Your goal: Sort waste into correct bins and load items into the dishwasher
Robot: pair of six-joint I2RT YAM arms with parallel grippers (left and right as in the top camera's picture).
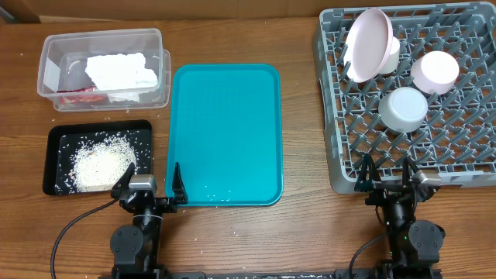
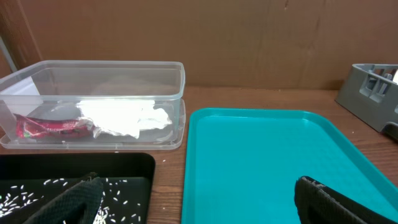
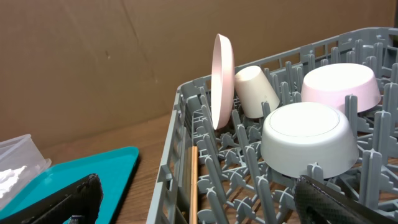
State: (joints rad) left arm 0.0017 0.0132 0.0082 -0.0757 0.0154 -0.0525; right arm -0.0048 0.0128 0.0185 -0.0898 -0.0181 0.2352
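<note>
Grey dish rack (image 1: 434, 147) holding upturned bowl (image 1: 403, 108), cup (image 1: 392, 56), upright plate (image 1: 367, 43), both jaws wide apart, empty

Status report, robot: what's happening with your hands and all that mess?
Left gripper, right gripper: open, empty. Napkin and sauce packet in clear tub, rice in black tray, dishes in rack. Stray grains on teal tray.

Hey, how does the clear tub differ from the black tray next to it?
The clear tub is see-through with tall walls; the black tray is opaque and shallow. The tub holds a white napkin and a red packet; the tray holds rice. Both are rectangular and sit left of the teal tray.
</note>
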